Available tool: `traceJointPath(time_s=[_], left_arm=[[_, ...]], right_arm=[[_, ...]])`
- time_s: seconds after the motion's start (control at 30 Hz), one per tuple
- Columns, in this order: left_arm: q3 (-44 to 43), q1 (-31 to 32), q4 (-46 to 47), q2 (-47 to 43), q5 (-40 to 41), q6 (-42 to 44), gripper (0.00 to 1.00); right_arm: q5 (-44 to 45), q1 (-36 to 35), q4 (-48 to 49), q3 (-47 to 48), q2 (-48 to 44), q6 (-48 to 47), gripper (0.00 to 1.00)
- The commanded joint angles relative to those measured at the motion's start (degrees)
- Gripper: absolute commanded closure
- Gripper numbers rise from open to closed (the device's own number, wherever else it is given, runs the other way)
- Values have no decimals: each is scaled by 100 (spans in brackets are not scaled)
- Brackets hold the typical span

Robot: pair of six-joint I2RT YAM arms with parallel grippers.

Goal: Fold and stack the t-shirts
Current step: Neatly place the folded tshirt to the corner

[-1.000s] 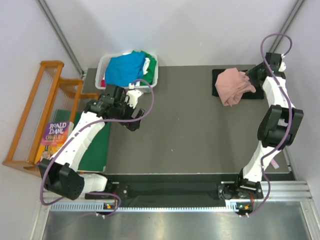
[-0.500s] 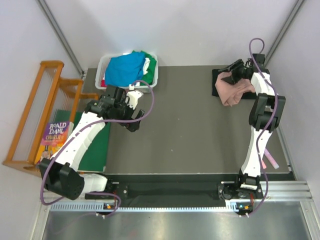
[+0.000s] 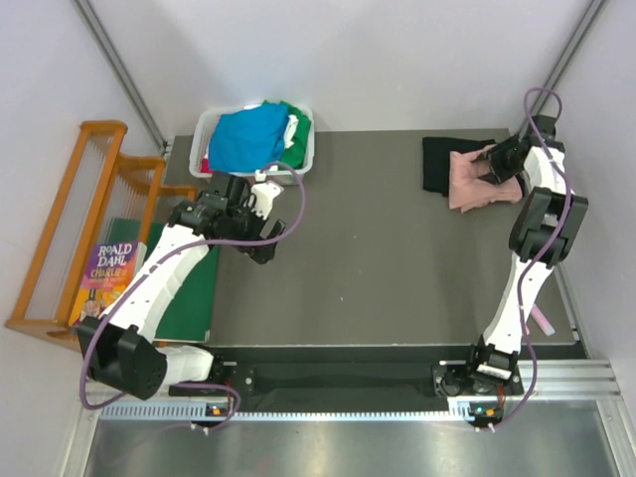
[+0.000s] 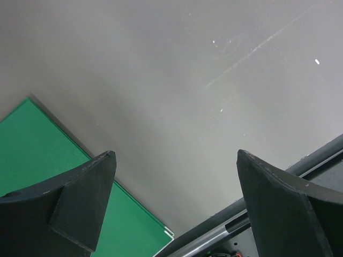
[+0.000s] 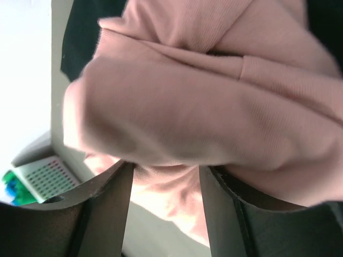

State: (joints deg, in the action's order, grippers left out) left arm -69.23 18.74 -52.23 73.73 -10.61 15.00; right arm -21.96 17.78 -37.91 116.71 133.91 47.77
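T-shirt (image 3: 469, 185), pink, long axis left-right

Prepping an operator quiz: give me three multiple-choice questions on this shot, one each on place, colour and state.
1. Where on the table is the pink t-shirt? A middle; B far right, overlapping the black t-shirt; C near edge.
2. Topmost colour in the basket? A yellow; B blue; C purple.
3. The left gripper is: A open, empty; B shut on cloth; C shut, empty.
Answers: B, pink overlaps black there; B, the blue t-shirt crowns the pile; A, its jaws stand wide, nothing between.
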Motion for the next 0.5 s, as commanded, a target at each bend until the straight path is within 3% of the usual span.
traceJointPath(time_s=[0.0, 0.23, 0.47], left_arm=[[111, -29, 37, -272, 68, 46, 1], [138, -29, 37, -289, 33, 11, 1], [59, -29, 107, -193, -64, -50, 1]], right_arm=[[861, 164, -208, 361, 336, -637, 46], [175, 138, -797, 1381, 918, -997, 38], [-1976, -28, -156, 1276, 199, -822, 14]])
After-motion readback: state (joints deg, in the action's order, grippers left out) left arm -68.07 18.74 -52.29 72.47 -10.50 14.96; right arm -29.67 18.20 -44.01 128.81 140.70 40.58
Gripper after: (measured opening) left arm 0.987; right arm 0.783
